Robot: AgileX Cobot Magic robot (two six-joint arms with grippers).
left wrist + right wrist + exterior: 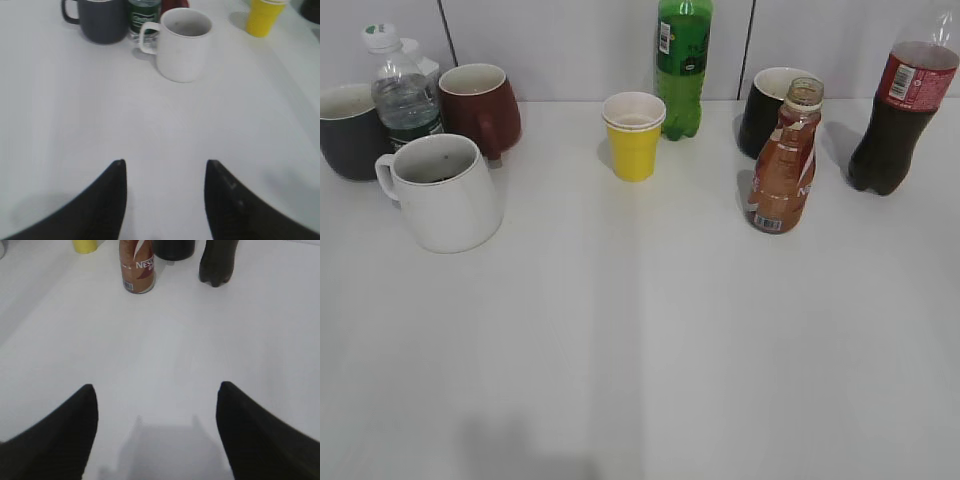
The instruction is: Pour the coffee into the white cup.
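Observation:
The coffee bottle (785, 160), curvy with an orange-brown label and no cap, stands upright at the right of the table; the right wrist view shows it (137, 267) far ahead. The white cup (442, 192) stands at the left with its handle to the left; it also shows in the left wrist view (181, 44). My left gripper (165, 165) is open and empty, well short of the cup. My right gripper (156, 387) is open and empty, well short of the bottle. Neither gripper shows in the exterior view.
Near the white cup stand a dark grey mug (348, 130), a water bottle (403, 95) and a maroon mug (480, 108). A yellow paper cup (634, 135) and green soda bottle (683, 65) stand mid-back. A black mug (770, 108) and cola bottle (900, 115) flank the coffee.

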